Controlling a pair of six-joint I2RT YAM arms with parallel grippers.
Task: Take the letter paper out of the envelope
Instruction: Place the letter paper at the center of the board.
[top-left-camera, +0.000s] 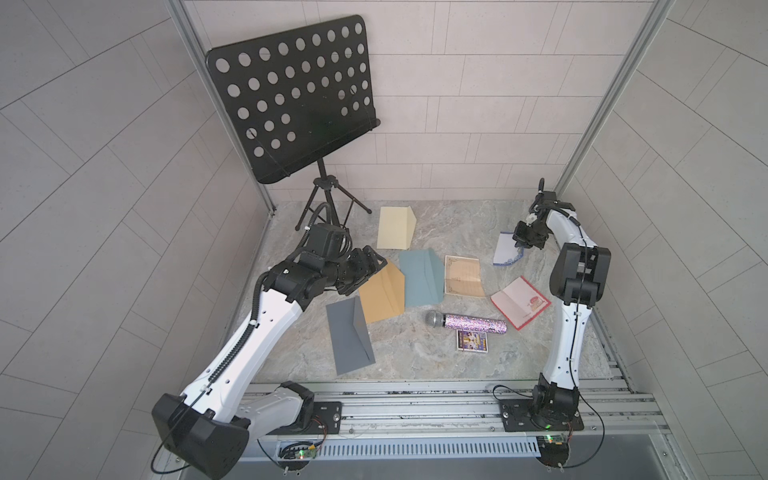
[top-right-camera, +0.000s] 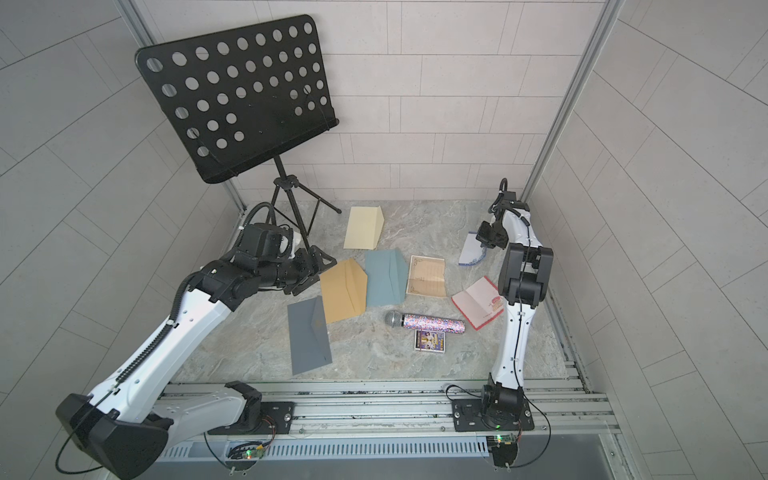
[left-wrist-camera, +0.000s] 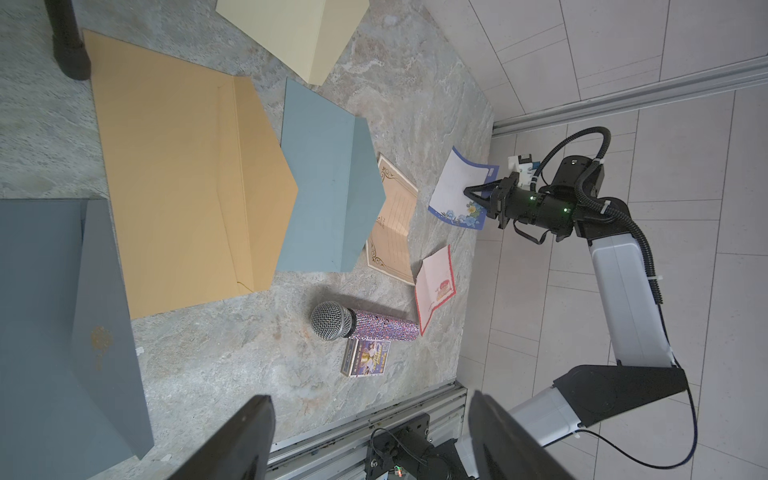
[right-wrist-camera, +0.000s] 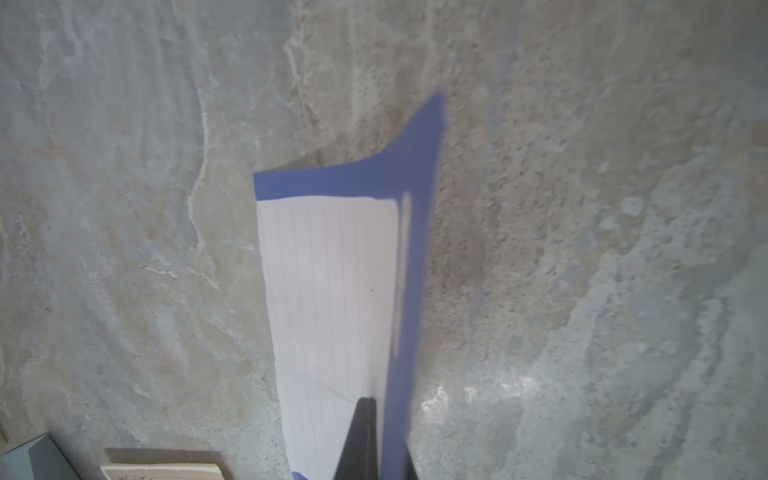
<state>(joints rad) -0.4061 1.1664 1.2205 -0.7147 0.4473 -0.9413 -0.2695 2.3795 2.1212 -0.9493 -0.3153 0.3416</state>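
Note:
A white lined letter paper with a blue flowered border (top-left-camera: 503, 249) (top-right-camera: 468, 252) (right-wrist-camera: 328, 282) hangs folded over the far right of the table, clear of every envelope. My right gripper (top-left-camera: 517, 246) (top-right-camera: 484, 244) (right-wrist-camera: 368, 401) is shut on it. Several envelopes lie with flaps open: cream (top-left-camera: 395, 226), orange (top-left-camera: 384, 293), teal (top-left-camera: 422, 278); the grey (top-left-camera: 349, 336) one's flap is folded shut. My left gripper (top-left-camera: 376, 266) (top-right-camera: 322, 266) (left-wrist-camera: 370, 411) stands open and empty above the orange envelope's (left-wrist-camera: 183, 178) left corner.
A tan letter sheet (top-left-camera: 463, 276) and a red-edged one (top-left-camera: 519, 301) lie right of the teal envelope. A glitter microphone (top-left-camera: 469, 323) and a small card box (top-left-camera: 473, 341) lie in front. A black music stand (top-left-camera: 299, 95) rises at the back left.

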